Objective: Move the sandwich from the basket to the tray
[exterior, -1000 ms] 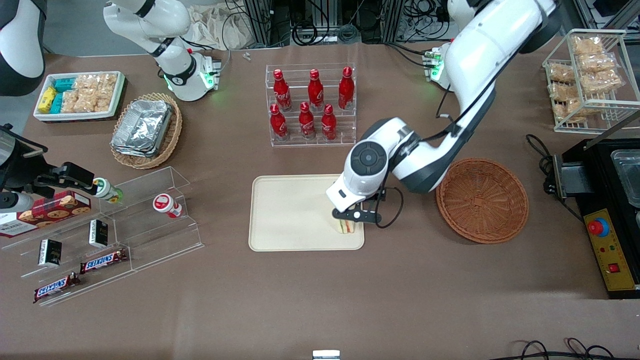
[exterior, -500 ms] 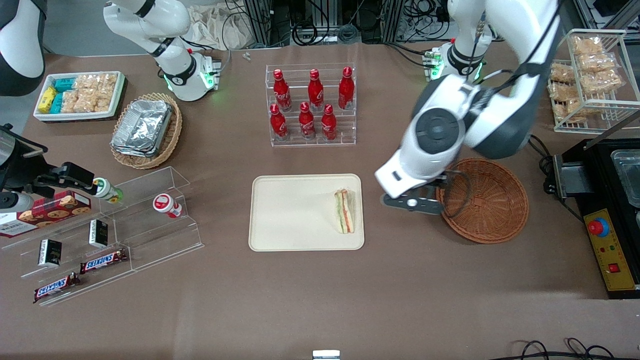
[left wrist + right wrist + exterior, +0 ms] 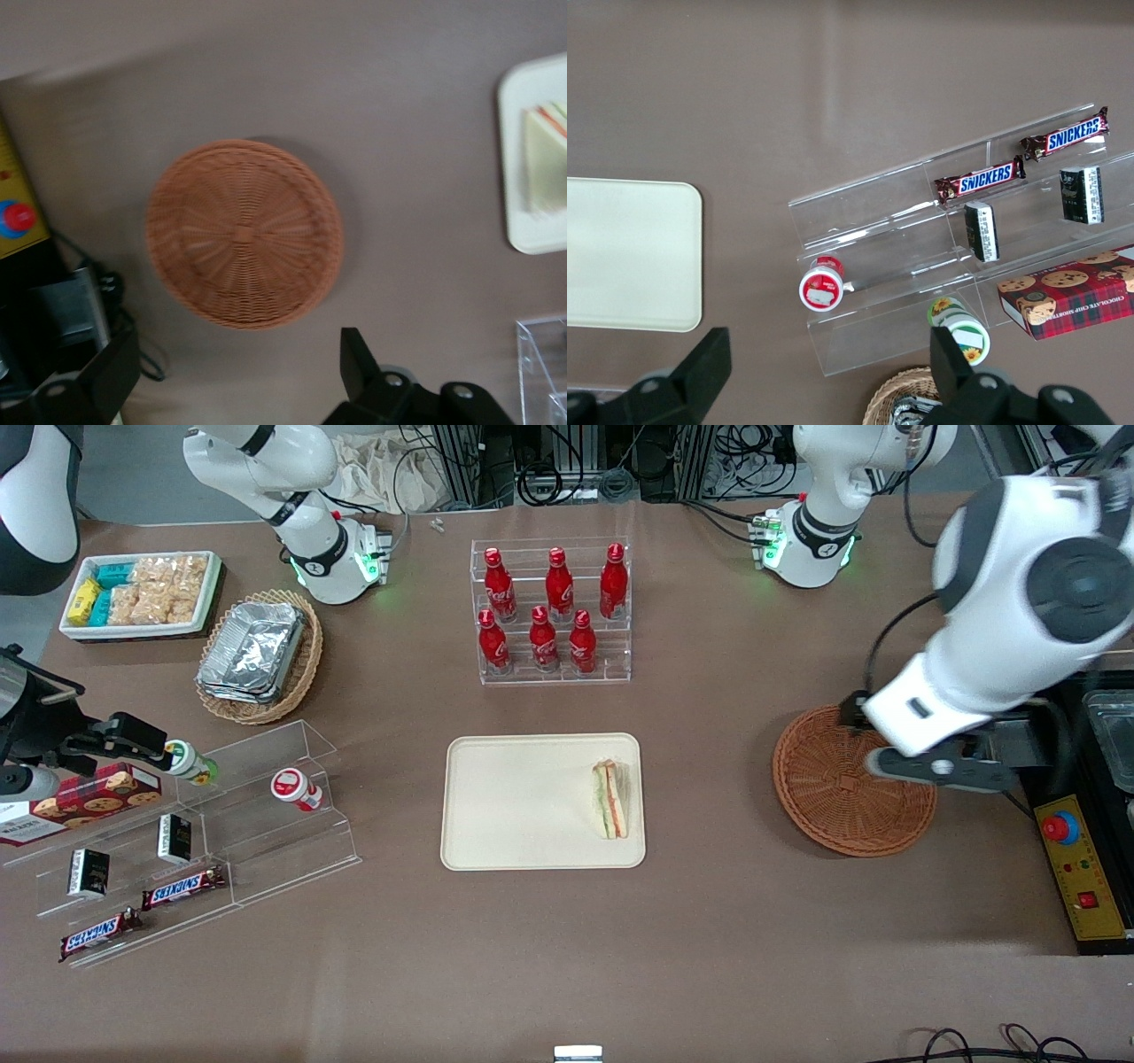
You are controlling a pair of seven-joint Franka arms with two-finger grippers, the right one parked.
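**Sandwich on tray, basket empty, gripper open above basket**

Nearest the front camera, toward the parked arm's end, a clear tiered stand (image 3: 204, 824) holds two Snickers bars (image 3: 182, 887), small dark boxes, a cookie box (image 3: 84, 795) and two little cups.

At mid-table lies the tray (image 3: 523, 802), and the sandwich (image 3: 610, 799) rests on it, at the edge nearest the basket, its green and red filling showing along its top. The rest of the tray is bare.

The basket (image 3: 837, 797) sits on the table toward the working arm's end, well apart from the tray, with nothing in it; the wrist view shows its bare woven floor (image 3: 244, 235).

The gripper (image 3: 941, 766) hangs above the basket's rim, on the side away from the tray. Its black fingers (image 3: 359, 359) stand wide apart, holding nothing and touching nothing.

Farther from the camera, a clear rack holds six red bottles (image 3: 554, 607). Toward the parked arm's end a tan basket (image 3: 301, 669) holds foil containers, and a white bin (image 3: 137, 593) holds snack packets.
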